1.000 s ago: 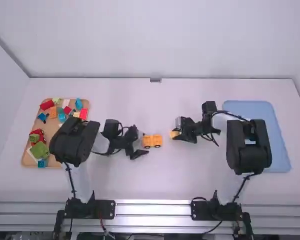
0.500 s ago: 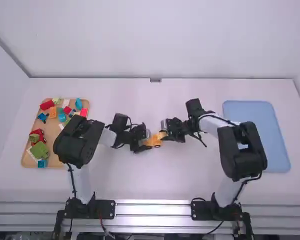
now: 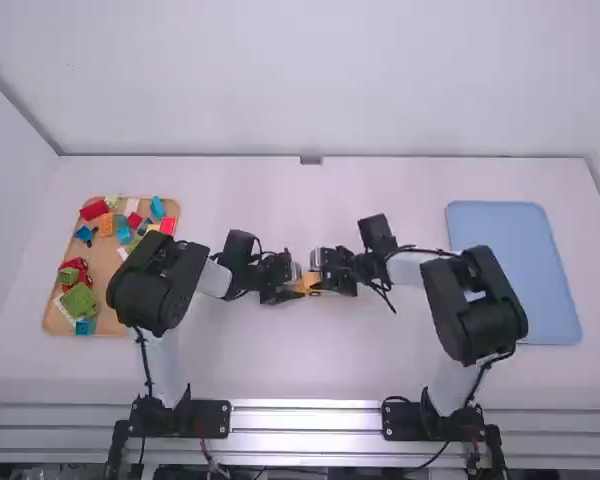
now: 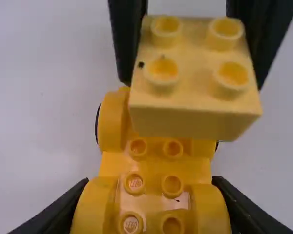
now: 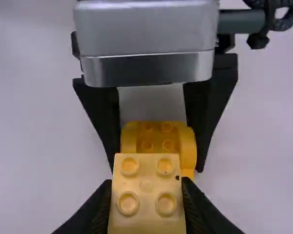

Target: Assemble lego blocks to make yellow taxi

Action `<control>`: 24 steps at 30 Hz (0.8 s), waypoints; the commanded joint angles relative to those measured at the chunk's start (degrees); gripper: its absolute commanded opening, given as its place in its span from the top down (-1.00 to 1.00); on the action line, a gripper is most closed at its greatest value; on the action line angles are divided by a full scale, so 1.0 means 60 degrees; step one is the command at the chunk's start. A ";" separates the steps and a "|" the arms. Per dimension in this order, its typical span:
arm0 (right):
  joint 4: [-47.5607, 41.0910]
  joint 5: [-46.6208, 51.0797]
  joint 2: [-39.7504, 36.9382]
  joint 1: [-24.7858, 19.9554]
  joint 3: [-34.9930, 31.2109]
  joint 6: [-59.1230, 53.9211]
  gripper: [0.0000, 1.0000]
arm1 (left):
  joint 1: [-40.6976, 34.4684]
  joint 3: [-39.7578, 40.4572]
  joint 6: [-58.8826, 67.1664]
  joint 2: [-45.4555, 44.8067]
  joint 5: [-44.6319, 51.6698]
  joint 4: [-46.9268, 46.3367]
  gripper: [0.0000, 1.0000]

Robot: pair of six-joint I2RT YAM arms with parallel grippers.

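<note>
Both clamp: left end effector (image 4: 151,187), yellow wheeled plastic base (image 4: 154,165); right one (image 5: 145,187), pale-yellow square plastic block (image 4: 195,92) above it. Align, press level!

On the table (image 3: 230,365), a tray (image 3: 102,255) lies to the left with loose blocks (image 3: 79,300) in it; another tray (image 3: 555,265) lies to the right. Between them, the base (image 4: 154,165) sits in the left gripper (image 3: 296,289), a block (image 4: 195,117) in the right gripper (image 3: 321,282) above its right end.

A plain white wall (image 3: 330,80) stands behind the white table (image 3: 290,365), another pale wall (image 3: 8,170) along its left side.
</note>
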 commanded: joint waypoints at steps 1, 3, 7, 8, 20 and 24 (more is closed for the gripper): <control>0.0084 -0.0040 -0.0109 -0.0113 -0.0149 0.0280 0.52 | -0.0029 -0.0222 0.0208 0.0095 -0.0073 -0.0117 0.06; 0.0051 -0.0029 -0.0109 -0.0182 -0.0178 0.0291 0.51 | -0.0029 -0.0240 0.0353 0.0095 -0.0084 -0.0193 0.07; 0.0055 -0.0087 -0.0011 -0.0226 -0.0182 0.0339 0.50 | -0.0029 -0.0240 0.0350 0.0095 0.0131 -0.0372 0.11; 0.0120 -0.0175 0.0168 -0.0171 -0.0182 0.0379 0.50 | -0.0029 -0.0240 0.0339 0.0095 0.0226 -0.0419 0.12; -0.0095 -0.0565 0.0630 -0.0149 0.0011 0.0069 0.50 | -0.0029 -0.0215 0.0277 0.0095 0.0047 -0.0408 0.14; 0.0095 -0.0157 0.0637 -0.0073 0.0007 0.0641 0.50 | -0.0036 -0.0219 0.0284 0.0095 0.0047 -0.0412 0.14</control>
